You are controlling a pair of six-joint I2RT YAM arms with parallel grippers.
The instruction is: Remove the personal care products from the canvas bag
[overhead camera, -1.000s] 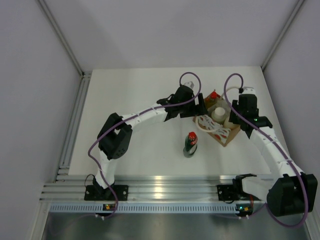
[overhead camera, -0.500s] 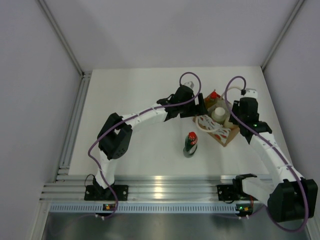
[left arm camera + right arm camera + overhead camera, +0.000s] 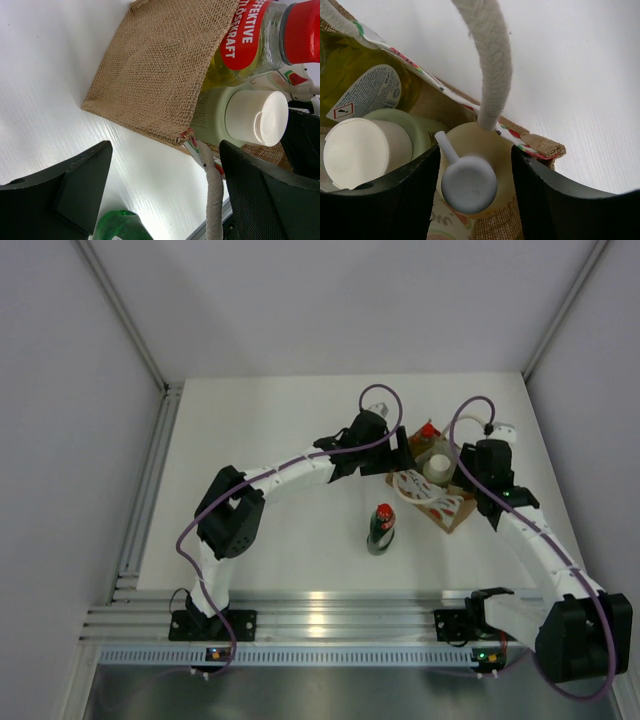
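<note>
Since a second ago my right gripper (image 3: 465, 475) has eased in over the canvas bag (image 3: 443, 508); the left arm and the bottle outside have not shifted.

On the right wrist camera, my fingers (image 3: 385, 200) flank the cream bottle (image 3: 470, 145), which stands in the bag's near corner under its grey-white spouted cap. Both fingers sit close against the bottle, but I cannot tell whether they pinch it. The rope handle (image 3: 490, 60) arches over it. Just beside it, inside the bag, stands the pale bottle (image 3: 365, 150) with its white cap, and the yellow bottle (image 3: 340, 65) lies behind that.

My left gripper (image 3: 165, 147) is spread wide, holding nothing, with the bag's burlap corner between the fingertips.

Three products are in the bag. The dark green bottle (image 3: 380, 528), red-capped, stands upright on the table (image 3: 260, 440), near the bag's front.
</note>
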